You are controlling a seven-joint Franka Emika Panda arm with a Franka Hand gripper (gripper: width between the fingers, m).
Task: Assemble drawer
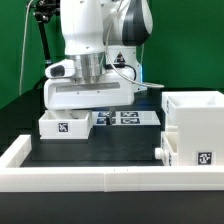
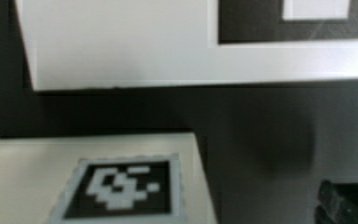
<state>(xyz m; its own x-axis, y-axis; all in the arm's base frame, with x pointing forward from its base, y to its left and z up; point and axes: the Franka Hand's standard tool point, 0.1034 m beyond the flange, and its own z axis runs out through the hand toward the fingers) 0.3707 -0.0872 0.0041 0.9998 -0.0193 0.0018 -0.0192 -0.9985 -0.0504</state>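
The white robot arm's gripper [image 1: 92, 100] hangs low over a small shallow white plastic tray [image 1: 66, 124], its fingers open.

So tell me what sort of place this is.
Probably a robotics lab bench: a black table fenced by a low white border wall, a tagged marker board, and the white drawer housing bearing a square tag off to the right.
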